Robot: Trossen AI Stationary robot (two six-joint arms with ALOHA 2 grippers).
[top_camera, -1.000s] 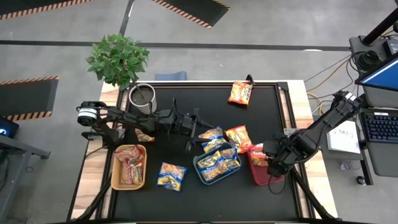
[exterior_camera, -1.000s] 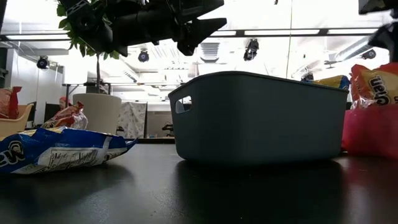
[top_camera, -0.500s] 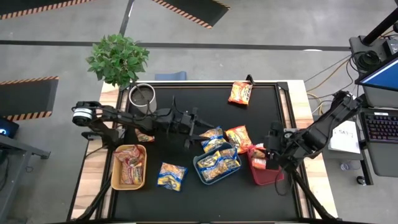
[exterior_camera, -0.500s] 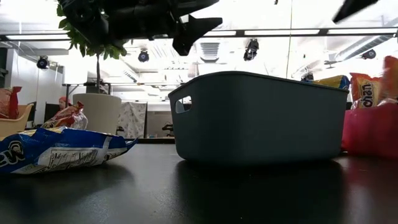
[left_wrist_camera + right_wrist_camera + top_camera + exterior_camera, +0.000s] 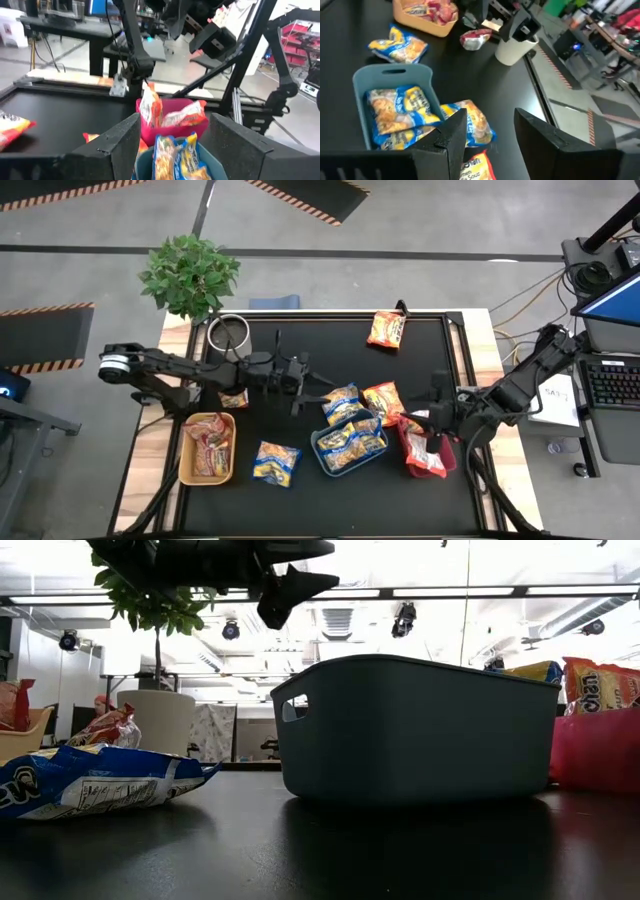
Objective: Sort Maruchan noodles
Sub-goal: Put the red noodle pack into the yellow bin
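While empty and spread, left pincer (image 5: 322,387) above table (image 5: 300,340); right pincer (image 5: 437,412) parted over red tray (image 5: 428,463).

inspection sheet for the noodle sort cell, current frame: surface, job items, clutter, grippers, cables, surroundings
Surface: black table top, wooden edges.
Job's things: blue-yellow packets in blue tray; red ones in yellow tray; orange ones in red tray. Loose: blue-yellow packet, another, orange packet, orange packet at far edge, reddish packet.
Clutter: the plant's white pot.
Grippers: left gripper open, empty, above mid-table; right gripper open, empty, by the red tray.
Cables: some right of table.
Surroundings: potted plant, laptop.
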